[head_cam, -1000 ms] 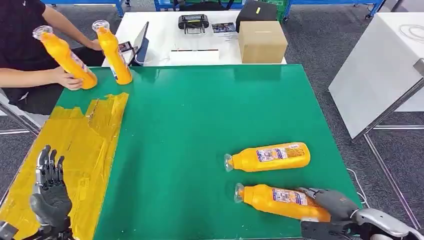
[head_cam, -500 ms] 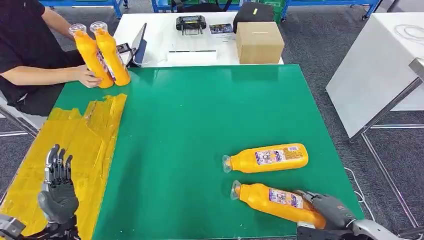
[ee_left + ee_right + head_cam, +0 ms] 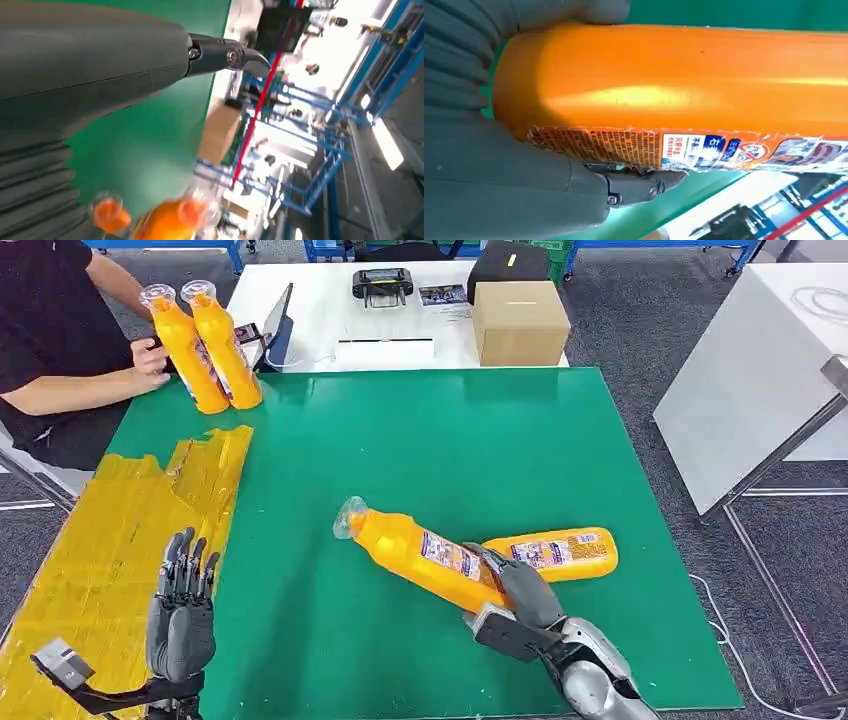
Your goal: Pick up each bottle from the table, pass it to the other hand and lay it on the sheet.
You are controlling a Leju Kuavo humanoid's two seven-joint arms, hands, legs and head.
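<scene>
The right robot hand (image 3: 520, 590) grips the base of a smooth orange plastic bottle (image 3: 420, 552), raised and tilted over the green counter (image 3: 420, 440), clear cap up-left. Its paper label (image 3: 704, 150) carries blue and red print too small to read. A second labelled orange bottle (image 3: 555, 553) lies behind. The left robot hand (image 3: 182, 615) hovers empty, fingers straight, beside the crinkled yellow sheet (image 3: 110, 550).
</scene>
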